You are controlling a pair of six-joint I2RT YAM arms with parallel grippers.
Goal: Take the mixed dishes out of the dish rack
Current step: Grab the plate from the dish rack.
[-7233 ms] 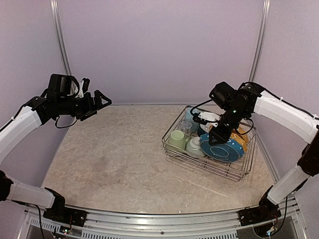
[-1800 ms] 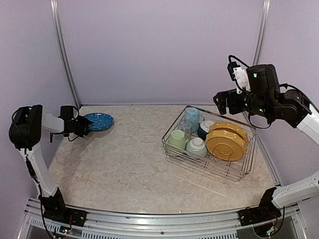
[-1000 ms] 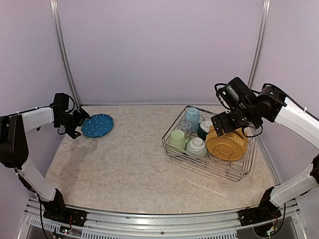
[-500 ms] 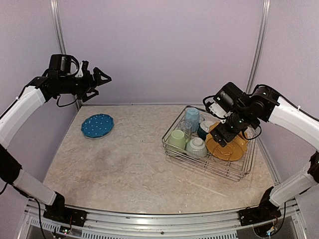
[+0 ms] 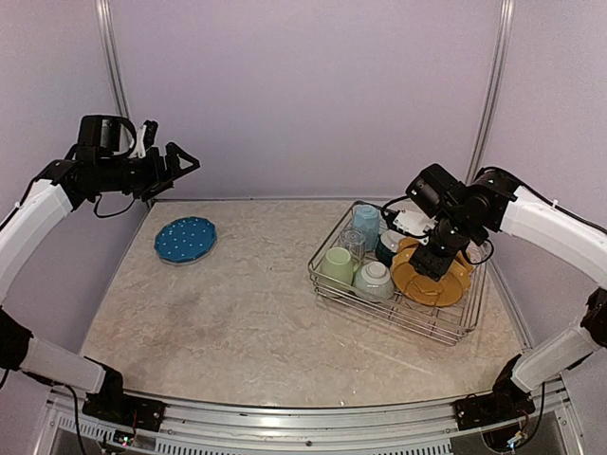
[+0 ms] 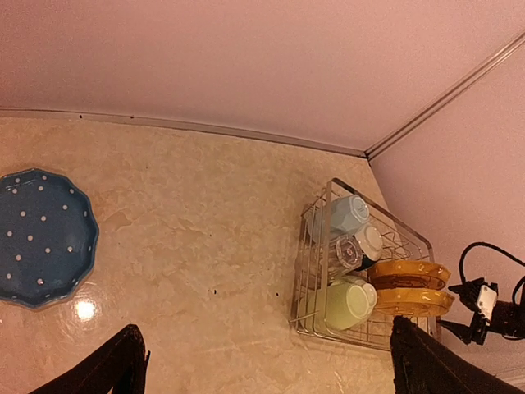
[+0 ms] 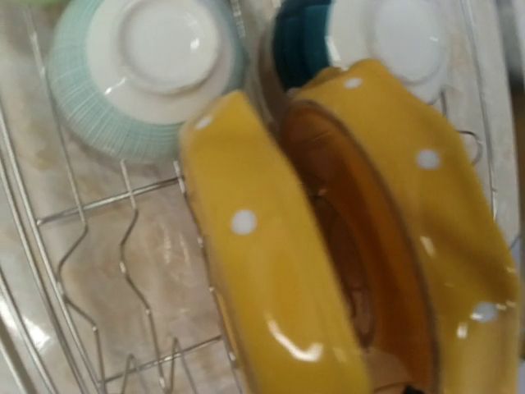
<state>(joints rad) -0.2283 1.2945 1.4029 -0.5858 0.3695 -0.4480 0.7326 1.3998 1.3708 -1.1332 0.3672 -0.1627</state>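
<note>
The dish rack (image 5: 391, 309) stands at the right of the table. Two yellow plates (image 5: 434, 277) lean upright in it. My right gripper (image 5: 429, 260) is down at their top edge. In the right wrist view the front yellow plate (image 7: 271, 271) and the rear one (image 7: 447, 222) fill the frame, and my fingers are hidden. A pale green mug (image 5: 336, 264), light blue mug (image 5: 365, 226), clear glass (image 5: 352, 243), teal bowl (image 5: 374, 279) and dark-blue bowl (image 5: 389, 245) also sit in the rack. The blue speckled plate (image 5: 186, 239) lies on the table at the back left. My left gripper (image 5: 176, 162) hangs open and empty high above it.
Lavender walls close off the back and both sides. The left wrist view looks down on the blue plate (image 6: 43, 236) and the rack (image 6: 305, 271), with bare marbled tabletop (image 6: 205, 246) between them.
My right gripper has dropped from above the rack onto the yellow plates. The left gripper has let go of the blue plate on the table and risen, and it now drifts slightly left.
</note>
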